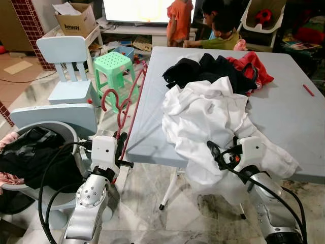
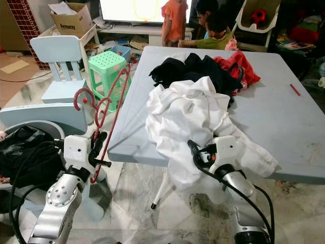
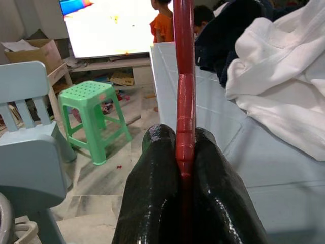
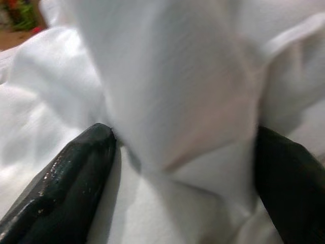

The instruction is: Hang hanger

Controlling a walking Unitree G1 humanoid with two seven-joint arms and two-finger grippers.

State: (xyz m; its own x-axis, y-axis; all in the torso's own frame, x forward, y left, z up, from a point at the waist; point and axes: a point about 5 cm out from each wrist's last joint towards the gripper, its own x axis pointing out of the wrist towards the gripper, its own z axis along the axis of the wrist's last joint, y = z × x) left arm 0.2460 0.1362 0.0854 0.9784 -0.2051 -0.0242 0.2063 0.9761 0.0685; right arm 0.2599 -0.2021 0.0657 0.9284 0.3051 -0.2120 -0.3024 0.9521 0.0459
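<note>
Cluttered living space surrounds the work: a bright screen at the back, people sitting beyond the far edge of a grey table point(image 1: 284, 117), a pale blue child's chair point(image 1: 68, 68) and a green stool point(image 1: 114, 68) on the floor to the robot's left. On the table lies a heap of clothes, dark and red garments point(image 1: 218, 71) at the far side and a large white shirt point(image 1: 213, 122) spilling over the near edge.

Judged from this, the step in hand is bringing hanger and garment together; nothing is hung yet. The left gripper point(image 3: 184, 168) has its two black fingers pressed together on one shoulder arm of the red hanger point(image 1: 122, 104), which stands upright just off the table's left edge, its hook curling at the top, apart from the shirt. The right gripper point(image 4: 183, 157) has its fingers spread, with a fold of the white shirt bunched between them; whether the pads actually bear on the cloth cannot be told.

The next move likely calls for the right gripper to close on that fold and lift a shoulder or collar clear, while the left swings the hanger over the table and toward the shirt's opening; the loose, crumpled cloth will make finding the neck difficult
</note>
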